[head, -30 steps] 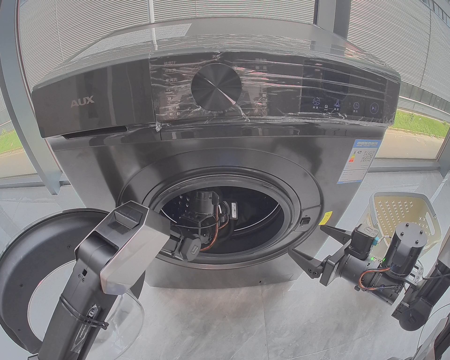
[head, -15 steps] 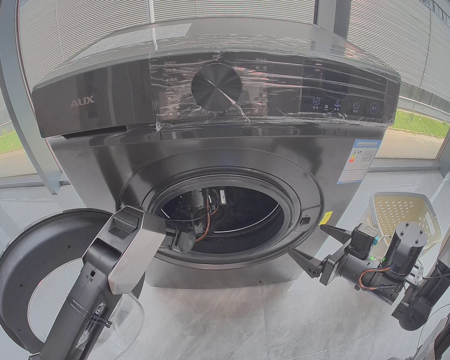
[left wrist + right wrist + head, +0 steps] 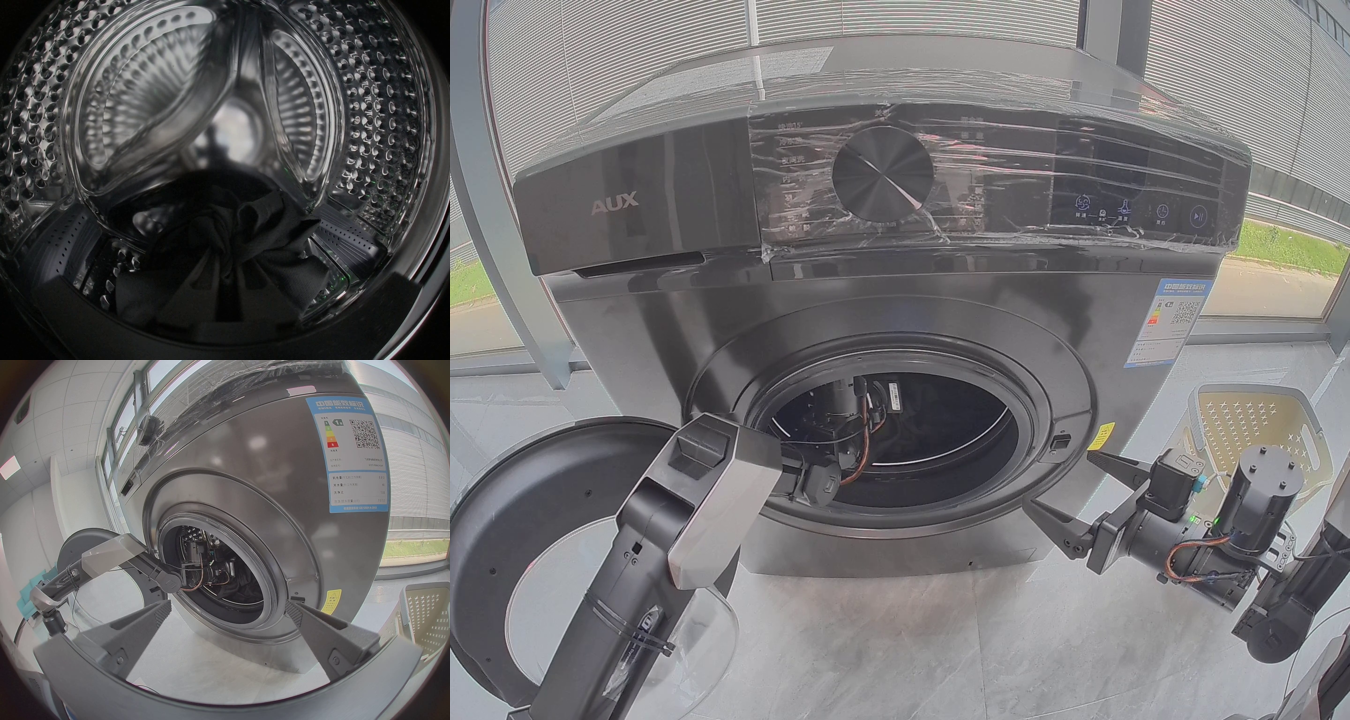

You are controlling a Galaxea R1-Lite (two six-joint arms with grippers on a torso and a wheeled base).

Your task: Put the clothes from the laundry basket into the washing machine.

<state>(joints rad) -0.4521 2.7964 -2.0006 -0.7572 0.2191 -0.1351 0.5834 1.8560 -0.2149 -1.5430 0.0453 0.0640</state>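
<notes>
The grey front-loading washing machine (image 3: 891, 309) stands with its round opening (image 3: 900, 436) uncovered. My left arm's wrist (image 3: 848, 422) is inside that opening, and the left gripper (image 3: 224, 572) sits within the drum. A dark garment (image 3: 225, 262) lies crumpled on the bottom of the steel drum (image 3: 389, 117), gathered between the left gripper's fingertips. The cream perforated laundry basket (image 3: 1256, 427) stands on the floor at the right. My right gripper (image 3: 1080, 492) hangs open and empty in front of the machine's lower right, between the opening and the basket (image 3: 422, 613).
The machine's round door (image 3: 516, 525) is swung wide open at the left, beside my left arm. Pale tiled floor (image 3: 937, 637) lies in front of the machine. Windows and a metal post are behind it.
My left arm's wrist has moved up and farther into the drum while its elbow dropped a little. The right gripper has edged slightly left.
</notes>
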